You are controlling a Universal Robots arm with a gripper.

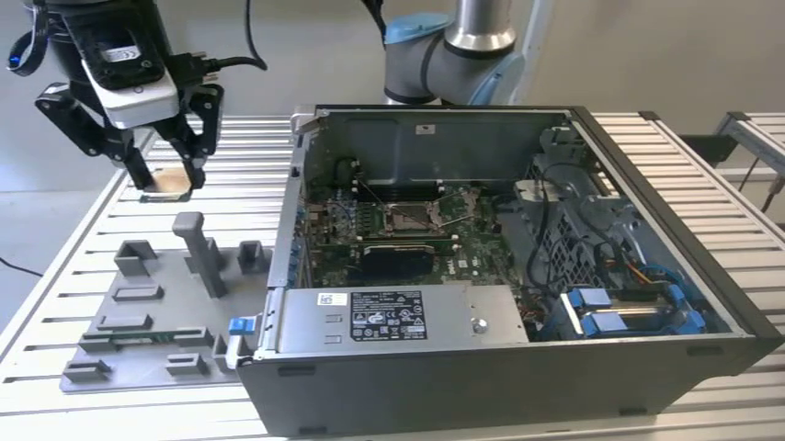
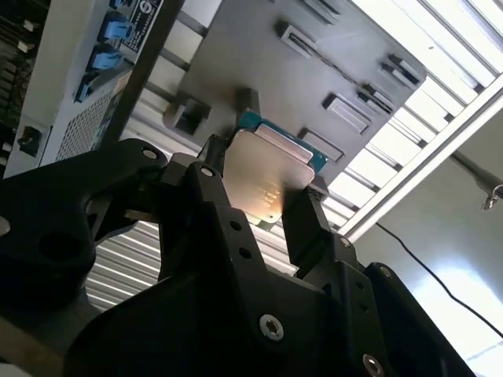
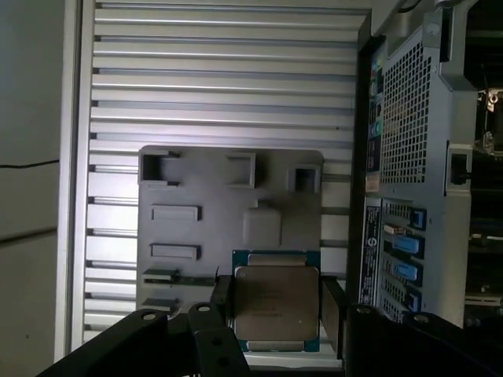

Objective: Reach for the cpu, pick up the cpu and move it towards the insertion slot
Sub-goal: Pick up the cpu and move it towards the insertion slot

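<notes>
**cpu (image 1: 169, 183) clamped in gripper (image 1: 165, 171), outside the case**

cpu (image 3: 275, 302) sits flat between the two black fingers (image 2: 302, 216), which are closed on its opposite edges, silver lid facing the wrist cameras. Lid print is too faint to read. It is held above the grey fixture plate (image 3: 204, 196) and slatted table (image 1: 73, 266). That is off the exterior view's left of the computer case (image 1: 687, 276), well apart from the insertion slot (image 1: 411, 216). Black-and-white label (image 1: 386, 317) on the power supply, text not legible.
</notes>
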